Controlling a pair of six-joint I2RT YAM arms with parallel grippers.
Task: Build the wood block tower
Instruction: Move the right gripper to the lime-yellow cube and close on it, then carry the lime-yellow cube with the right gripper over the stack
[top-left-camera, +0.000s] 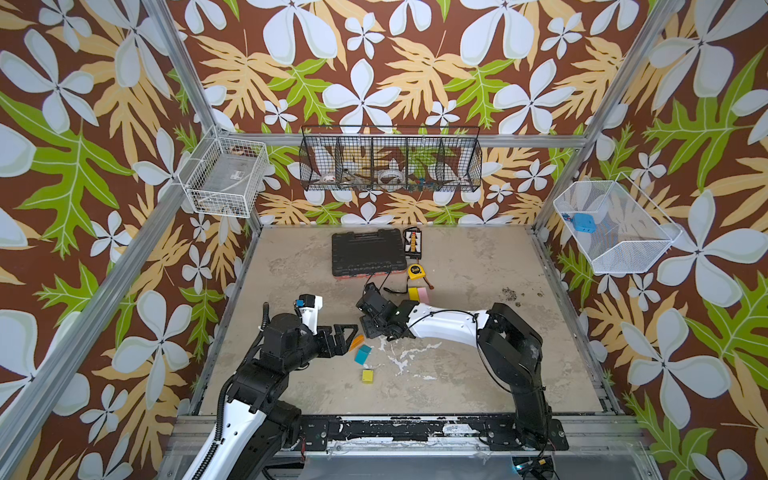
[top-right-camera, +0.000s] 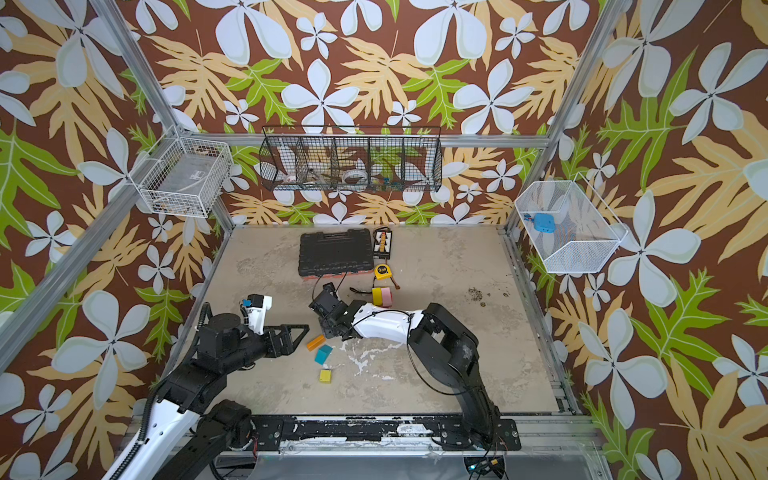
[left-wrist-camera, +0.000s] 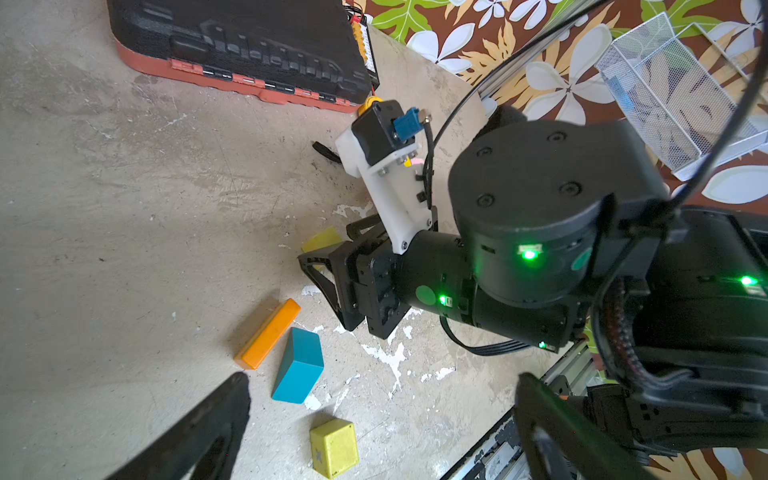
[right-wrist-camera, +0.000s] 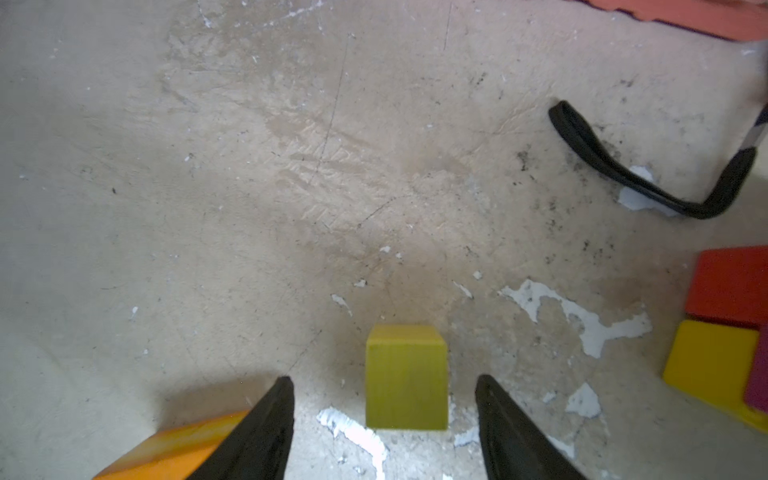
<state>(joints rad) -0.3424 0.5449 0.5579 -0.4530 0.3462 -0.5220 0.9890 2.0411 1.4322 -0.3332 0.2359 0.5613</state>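
Note:
In the right wrist view a yellow block (right-wrist-camera: 406, 376) lies on the floor between the fingers of my open right gripper (right-wrist-camera: 384, 380), with a gap on each side. An orange bar (right-wrist-camera: 174, 449) lies just outside one finger. Red (right-wrist-camera: 731, 284), yellow (right-wrist-camera: 710, 361) and magenta (right-wrist-camera: 758, 374) blocks sit at that view's edge. In both top views the orange bar (top-left-camera: 356, 343), a teal block (top-left-camera: 362, 354) and a yellow cube (top-left-camera: 368, 375) lie between the arms. My left gripper (top-left-camera: 347, 332) hangs wide open and empty beside them. The tower (top-left-camera: 419, 294) of yellow and pink blocks stands behind the right arm.
A flat black tool case (top-left-camera: 368, 252) with a small card of parts (top-left-camera: 412, 243) beside it lies at the back. A yellow tape measure (top-left-camera: 414, 271) sits near the tower. A black strap (right-wrist-camera: 623, 166) trails on the floor. Wire baskets (top-left-camera: 390, 164) hang on the walls.

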